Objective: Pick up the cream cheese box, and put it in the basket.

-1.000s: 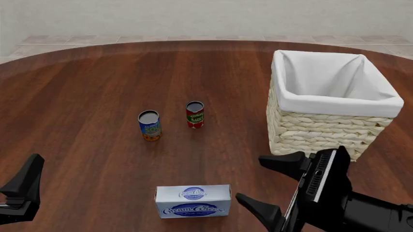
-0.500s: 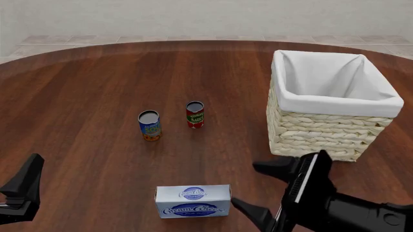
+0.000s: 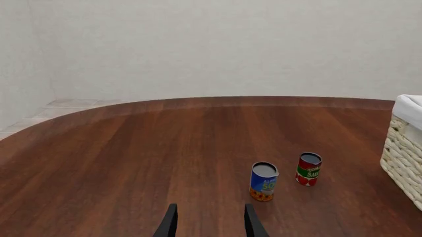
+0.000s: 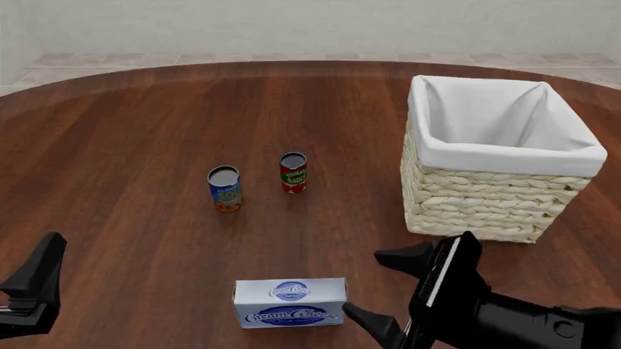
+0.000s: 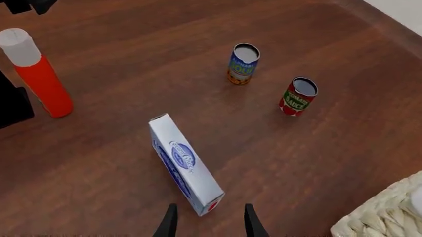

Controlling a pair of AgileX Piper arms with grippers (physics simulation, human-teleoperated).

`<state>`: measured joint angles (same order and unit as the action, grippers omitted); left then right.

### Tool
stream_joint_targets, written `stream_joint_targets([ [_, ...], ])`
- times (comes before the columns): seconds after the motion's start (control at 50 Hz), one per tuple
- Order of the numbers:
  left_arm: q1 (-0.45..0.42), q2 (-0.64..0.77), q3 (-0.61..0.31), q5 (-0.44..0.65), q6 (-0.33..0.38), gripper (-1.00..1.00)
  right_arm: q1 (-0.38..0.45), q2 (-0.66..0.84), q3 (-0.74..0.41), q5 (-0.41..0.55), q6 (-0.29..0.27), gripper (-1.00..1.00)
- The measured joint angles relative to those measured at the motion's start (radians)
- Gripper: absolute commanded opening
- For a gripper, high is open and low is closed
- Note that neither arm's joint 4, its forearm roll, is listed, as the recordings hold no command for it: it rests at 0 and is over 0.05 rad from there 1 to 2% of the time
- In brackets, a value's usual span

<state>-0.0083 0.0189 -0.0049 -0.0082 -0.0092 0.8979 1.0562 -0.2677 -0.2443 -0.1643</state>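
The cream cheese box (image 4: 290, 302) is a white carton with blue oval logos, standing on its long edge near the table's front edge. It also shows in the right wrist view (image 5: 185, 163), just ahead of the fingers. My right gripper (image 4: 364, 283) is open and empty, close to the box's right end without touching it; it also shows in the right wrist view (image 5: 208, 224). The basket (image 4: 485, 196), pale wicker with a white lining, stands at the right and is empty. My left gripper (image 3: 209, 226) is open and empty, low at the front left (image 4: 39, 280).
A blue can (image 4: 225, 189) and a red tomato can (image 4: 293, 172) stand upright mid-table, behind the box. A red bottle with a white cap (image 5: 36, 74) shows only in the right wrist view, beyond the box's far end. The basket stands well to the cans' right.
My right gripper has moved left and lower, closer to the box's right end, still open. The left arm, box, cans and basket have not moved.
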Motion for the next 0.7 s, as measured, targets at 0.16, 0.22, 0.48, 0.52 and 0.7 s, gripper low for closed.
stream_joint_targets([
  [0.16,0.000,-0.001,0.000,0.000,0.001,1.00,0.001,0.027,0.006,-0.020,0.003,1.00],
  [0.22,0.000,-0.001,0.000,0.000,0.001,1.00,0.002,0.040,0.008,-0.028,0.004,1.00],
  [0.48,0.001,-0.004,0.000,0.002,0.000,1.00,0.006,0.089,0.007,-0.054,0.009,1.00],
  [0.52,0.001,-0.004,0.000,0.002,0.000,1.00,0.006,0.096,0.006,-0.057,0.011,1.00],
  [0.7,0.001,-0.004,0.000,0.001,-0.001,1.00,0.007,0.137,0.002,-0.082,0.017,1.00],
])
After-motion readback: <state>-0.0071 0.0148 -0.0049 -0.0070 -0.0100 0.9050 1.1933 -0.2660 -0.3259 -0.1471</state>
